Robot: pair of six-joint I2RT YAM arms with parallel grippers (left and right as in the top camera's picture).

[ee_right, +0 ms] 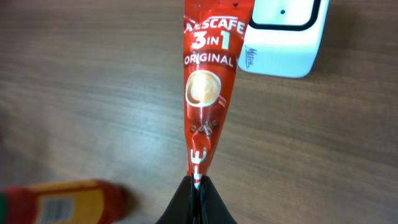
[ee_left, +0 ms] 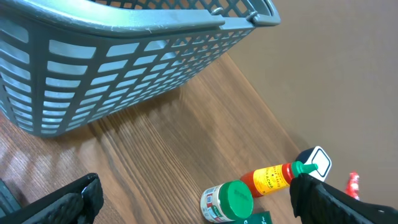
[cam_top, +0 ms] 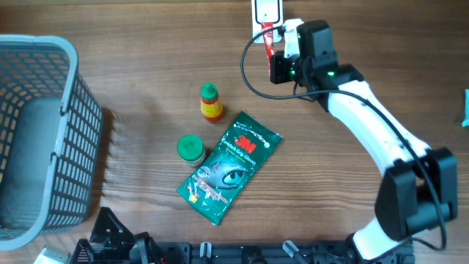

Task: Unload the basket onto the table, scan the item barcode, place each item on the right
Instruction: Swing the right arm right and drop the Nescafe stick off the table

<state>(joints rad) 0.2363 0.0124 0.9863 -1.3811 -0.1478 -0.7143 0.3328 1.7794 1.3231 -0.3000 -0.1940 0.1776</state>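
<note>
A red Nescafe 3-in-1 sachet (ee_right: 208,81) is pinched by its lower end in my right gripper (ee_right: 196,186), which is shut on it. The sachet hangs over the table with its far end beside the white scanner (ee_right: 283,37). In the overhead view the sachet (cam_top: 268,40) sits just below the scanner (cam_top: 265,10) at the table's far edge. No barcode shows on the sachet's visible face. My left gripper (ee_left: 198,186) stands wide open and empty, high over the table, near the grey basket.
A red and yellow sauce bottle (cam_top: 210,102), the green-lidded jar (cam_top: 190,149) and a green 3M packet (cam_top: 229,166) lie mid-table. A grey plastic basket (cam_top: 66,110) stands at the left. The right arm's cable loops near the scanner.
</note>
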